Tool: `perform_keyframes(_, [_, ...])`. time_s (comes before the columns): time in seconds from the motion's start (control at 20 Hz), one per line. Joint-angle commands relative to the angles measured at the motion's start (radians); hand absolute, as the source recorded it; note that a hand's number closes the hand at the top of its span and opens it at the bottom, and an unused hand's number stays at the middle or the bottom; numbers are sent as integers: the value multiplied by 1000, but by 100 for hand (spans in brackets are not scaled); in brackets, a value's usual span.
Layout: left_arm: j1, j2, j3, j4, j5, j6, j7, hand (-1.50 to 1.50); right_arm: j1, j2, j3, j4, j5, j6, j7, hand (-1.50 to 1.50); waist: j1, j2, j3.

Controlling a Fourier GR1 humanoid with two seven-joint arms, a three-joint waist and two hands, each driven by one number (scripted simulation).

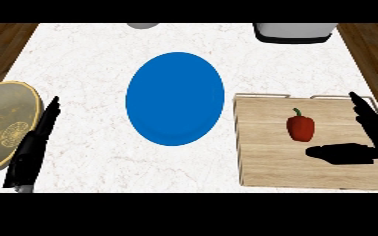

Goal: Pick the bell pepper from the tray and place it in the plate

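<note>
- White counter (88, 65): blue plate (175, 98) centre, wooden tray (310, 165) right.
- Pepper (300, 127): red, on tray, ungrasped.
- Right hand (354, 147): spread beside pepper; should close around its body.
- Left hand (33, 147): straight, resting.

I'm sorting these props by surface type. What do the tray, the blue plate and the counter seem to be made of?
Tray: looks like pale wood, matte, with plank lines and grain; thin handles at its far edge look like metal. Blue plate: uniform blue, smooth, perhaps glazed ceramic or plastic; can't tell which. Counter: white with faint veining, like marble or stone.
</note>
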Motion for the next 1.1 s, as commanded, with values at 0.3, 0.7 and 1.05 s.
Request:
perform_keyframes(0.3, [48,-21,36,-185,-64,-34,143,0,-51,80,-43,214,15,141,-162,-150,0,-2,1])
perform_keyframes(0.7, [29,-72,113,-119,-120,-91,106,0,-72,167,-46,251,90,193,-139,-150,-4,-2,0])
perform_keyframes(1.05, [-43,-130,140,-42,-162,-140,105,0,-165,257,-59,412,161,170,-222,-150,-3,0,0])
